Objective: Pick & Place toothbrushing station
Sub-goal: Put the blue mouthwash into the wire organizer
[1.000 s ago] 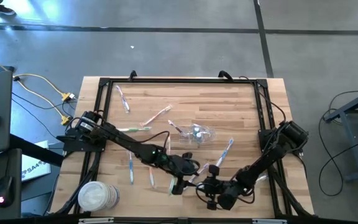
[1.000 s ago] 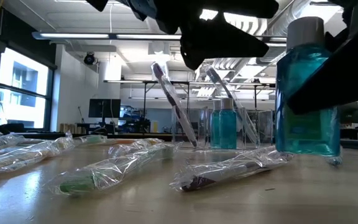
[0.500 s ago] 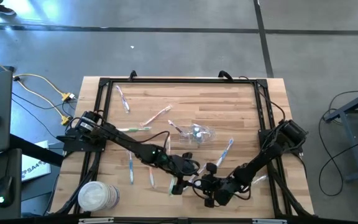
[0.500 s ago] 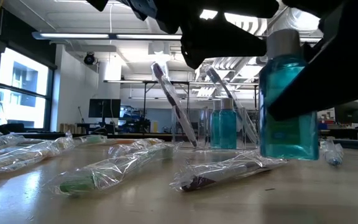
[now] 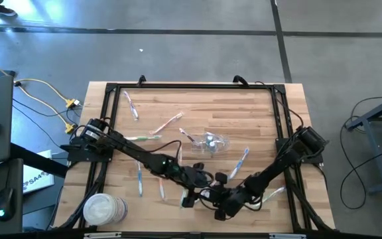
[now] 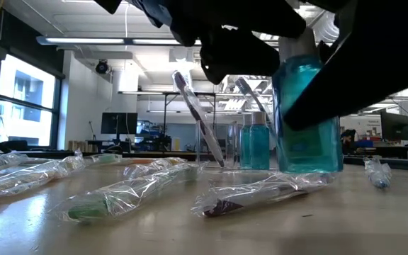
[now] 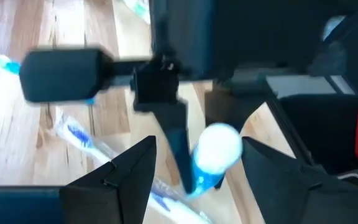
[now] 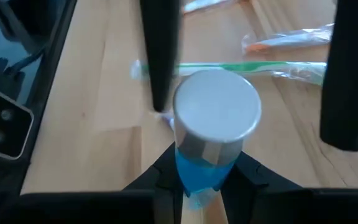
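Here wrapped toothbrushes (image 6: pixel 126 193) lie scattered over the table (image 5: pixel 257 113), one just under the blue white-capped bottle (image 8: pixel 215 134); the transparent container (image 5: pixel 209 142) sits at 12 o'clock of it. The right gripper (image 5: pixel 220 202) pinches that upright bottle, and the left gripper (image 5: pixel 192 192), fingers spread, hovers close at its 9 o'clock
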`<state>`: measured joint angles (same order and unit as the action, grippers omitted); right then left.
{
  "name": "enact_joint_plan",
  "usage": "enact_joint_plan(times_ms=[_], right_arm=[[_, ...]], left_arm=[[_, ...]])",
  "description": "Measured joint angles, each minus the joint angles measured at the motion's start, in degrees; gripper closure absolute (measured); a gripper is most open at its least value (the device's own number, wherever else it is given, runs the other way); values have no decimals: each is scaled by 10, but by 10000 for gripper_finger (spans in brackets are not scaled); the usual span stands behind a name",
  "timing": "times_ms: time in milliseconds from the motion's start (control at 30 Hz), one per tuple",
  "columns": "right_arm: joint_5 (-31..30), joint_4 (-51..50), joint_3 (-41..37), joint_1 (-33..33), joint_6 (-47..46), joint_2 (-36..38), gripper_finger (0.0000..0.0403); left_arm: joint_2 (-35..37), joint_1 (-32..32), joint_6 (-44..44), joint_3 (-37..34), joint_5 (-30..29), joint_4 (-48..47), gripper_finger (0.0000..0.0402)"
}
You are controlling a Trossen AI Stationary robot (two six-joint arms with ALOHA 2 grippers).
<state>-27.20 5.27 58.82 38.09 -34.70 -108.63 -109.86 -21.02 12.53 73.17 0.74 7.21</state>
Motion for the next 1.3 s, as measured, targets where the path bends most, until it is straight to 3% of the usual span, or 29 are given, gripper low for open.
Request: enact_joint_plan(times_ms=[500, 900, 1300], right_arm=[[34, -122, 59, -8, -60, 0, 335], [98, -125, 59, -30, -71, 0, 335], [109, -137, 59, -38, -71, 0, 335]], left_arm=[[0, 0, -2, 0, 0, -14, 171], [0, 0, -2, 0, 3, -14, 171], [0, 0, -2, 0, 12, -19, 171]])
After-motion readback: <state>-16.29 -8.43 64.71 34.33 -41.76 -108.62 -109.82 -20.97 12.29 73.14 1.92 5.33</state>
